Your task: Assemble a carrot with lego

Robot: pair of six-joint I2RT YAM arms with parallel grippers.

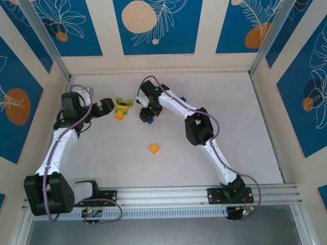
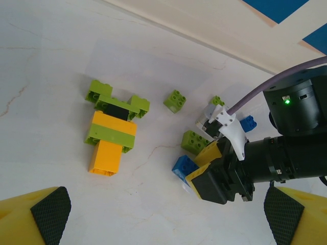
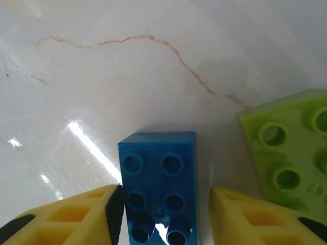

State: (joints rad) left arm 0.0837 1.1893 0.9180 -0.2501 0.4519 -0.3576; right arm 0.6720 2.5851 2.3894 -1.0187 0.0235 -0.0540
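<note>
My right pincer [image 3: 166, 212] straddled a blue brick [image 3: 158, 178], with a sliver of room at its right finger only. A green brick [image 3: 286, 158] crowded just beyond that finger. Bare table [image 3: 102, 76] lay ahead. Before my wide-spread left pincer [image 2: 166, 214], open surface separated the stacked bricks [image 2: 112, 135] from my right arm [image 2: 286, 153], which walled off that side.

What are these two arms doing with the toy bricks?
They are building a lego carrot. The right tool sits over a blue brick on the table, a finger on each side, not yet clamped. The left tool hangs wide open beside the part-built carrot of green, black and orange bricks. One orange brick lies apart, nearer the arms.
</note>
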